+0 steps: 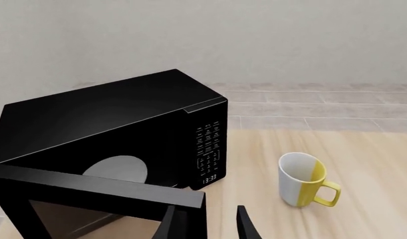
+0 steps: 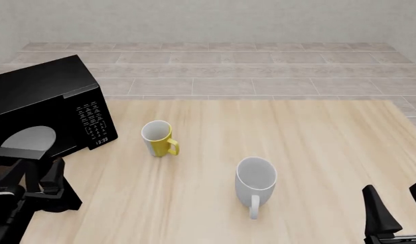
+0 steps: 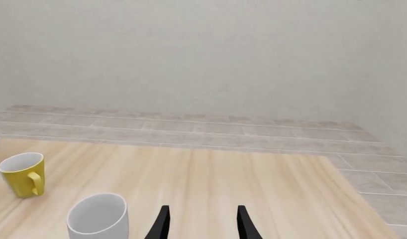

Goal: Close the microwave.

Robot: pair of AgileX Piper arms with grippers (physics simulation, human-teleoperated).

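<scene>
- Front view shows the microwave point(image 2: 49, 109) at the far left of the wooden table point(image 2: 317, 147), turned at an angle so its white-printed keypad panel point(image 2: 94, 122) and small clock display point(image 2: 101, 140) face toward the table's middle.
- Its door point(image 1: 97, 191) is swung open toward the near side; in the left wrist view the door's top edge runs as a black bar across the front of the cavity, and a pale round turntable point(image 1: 116, 169) is visible inside.
- The left gripper point(image 2: 45, 175) sits at the near left, just beside the free end of the open door, fingers parted with nothing between them. In the left wrist view one finger point(image 1: 165, 225) lies right against the door's end; whether it actually touches cannot be told.
- The right gripper point(image 2: 398, 201) is low at the near right edge of the table, well apart from the microwave, with its two fingers spread and empty.
- A mug that is yellow and white point(image 2: 157, 138), handle toward the near right, stands upright on the table just right of the keypad panel.
- A white mug point(image 2: 256, 182) stands nearer and further right, around the table's middle, handle pointing to the near side.
- Beyond the table lie a tiled floor point(image 2: 262, 71) and a pale wall point(image 2: 208, 20).
</scene>
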